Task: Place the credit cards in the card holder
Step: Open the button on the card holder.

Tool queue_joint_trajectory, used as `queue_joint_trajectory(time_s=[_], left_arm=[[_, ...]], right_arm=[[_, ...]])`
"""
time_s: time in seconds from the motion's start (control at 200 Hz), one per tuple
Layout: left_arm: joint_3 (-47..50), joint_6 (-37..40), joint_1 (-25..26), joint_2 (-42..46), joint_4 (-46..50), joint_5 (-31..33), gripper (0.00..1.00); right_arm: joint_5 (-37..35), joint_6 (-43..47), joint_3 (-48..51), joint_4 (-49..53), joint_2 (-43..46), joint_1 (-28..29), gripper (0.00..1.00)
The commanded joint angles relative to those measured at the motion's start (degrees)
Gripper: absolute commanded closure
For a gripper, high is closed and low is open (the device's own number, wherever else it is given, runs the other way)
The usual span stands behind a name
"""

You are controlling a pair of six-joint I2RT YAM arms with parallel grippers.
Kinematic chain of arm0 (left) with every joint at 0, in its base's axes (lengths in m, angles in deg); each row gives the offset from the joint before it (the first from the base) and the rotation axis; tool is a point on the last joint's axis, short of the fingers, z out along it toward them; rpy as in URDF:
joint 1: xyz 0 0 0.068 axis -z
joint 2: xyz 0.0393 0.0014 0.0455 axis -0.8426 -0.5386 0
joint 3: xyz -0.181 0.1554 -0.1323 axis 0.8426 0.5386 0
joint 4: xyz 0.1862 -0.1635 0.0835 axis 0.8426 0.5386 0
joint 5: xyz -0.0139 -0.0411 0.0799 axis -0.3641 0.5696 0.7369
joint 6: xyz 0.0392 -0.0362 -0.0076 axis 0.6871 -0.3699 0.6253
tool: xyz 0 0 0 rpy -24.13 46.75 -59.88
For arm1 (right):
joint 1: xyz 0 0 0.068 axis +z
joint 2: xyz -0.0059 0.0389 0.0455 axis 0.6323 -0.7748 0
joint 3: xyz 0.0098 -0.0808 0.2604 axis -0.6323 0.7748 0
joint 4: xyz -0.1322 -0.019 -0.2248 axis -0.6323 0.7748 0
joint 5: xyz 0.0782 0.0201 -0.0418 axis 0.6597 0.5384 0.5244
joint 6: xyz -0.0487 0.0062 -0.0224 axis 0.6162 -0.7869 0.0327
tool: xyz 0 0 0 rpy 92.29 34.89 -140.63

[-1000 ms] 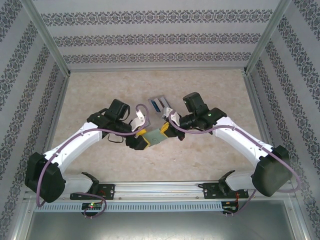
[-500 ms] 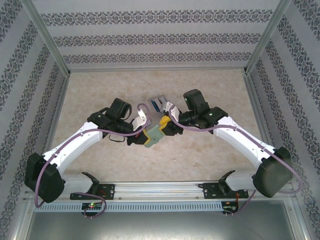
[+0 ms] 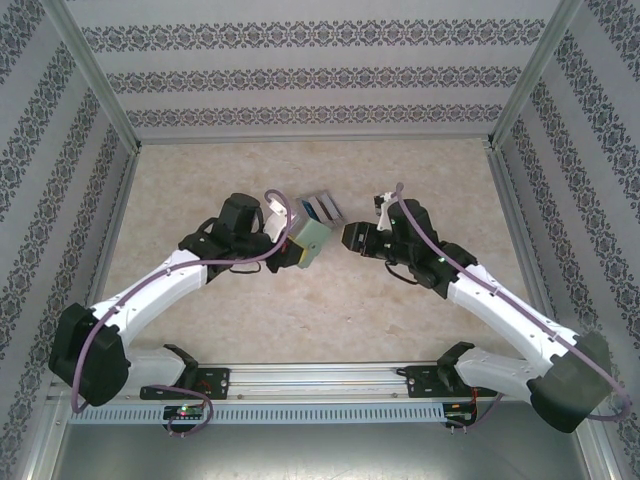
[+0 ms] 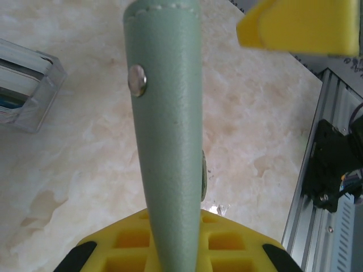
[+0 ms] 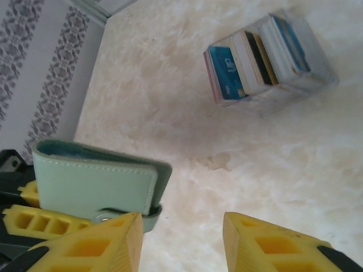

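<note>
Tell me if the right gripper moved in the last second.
Yes: the right gripper backed off rightward from the card holder, toward the right corner of the clear tray.

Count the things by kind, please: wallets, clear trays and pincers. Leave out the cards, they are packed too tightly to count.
Wallets: 1, the wallet, gripped in the left pincer.
Clear trays: 1, the clear tray.
Pincers: 2, the left pincer and the right pincer, which is open.
Total: 4.
</note>
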Motion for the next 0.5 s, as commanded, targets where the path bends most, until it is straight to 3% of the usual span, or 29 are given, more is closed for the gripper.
queue_joint_trajectory(time_s=[0.0,0.275,0.495], left_arm=[[-1.7,-4.2,0.7,-2.1,-5.1,-0.3,1.0],[-1.6,-7.4,2.4,-3.4,-7.0,1.2,1.0],[-0.8,-9.6,2.8,-2.7,-9.7,2.6,1.0]], right_arm=[[-3.5,-18.1,-1.0,-2.4,-2.4,2.7,0.56],[-0.5,-25.7,-6.0,-5.5,-10.1,6.4,0.5],[0.2,-28.3,-7.6,-6.1,-13.7,7.3,0.52]])
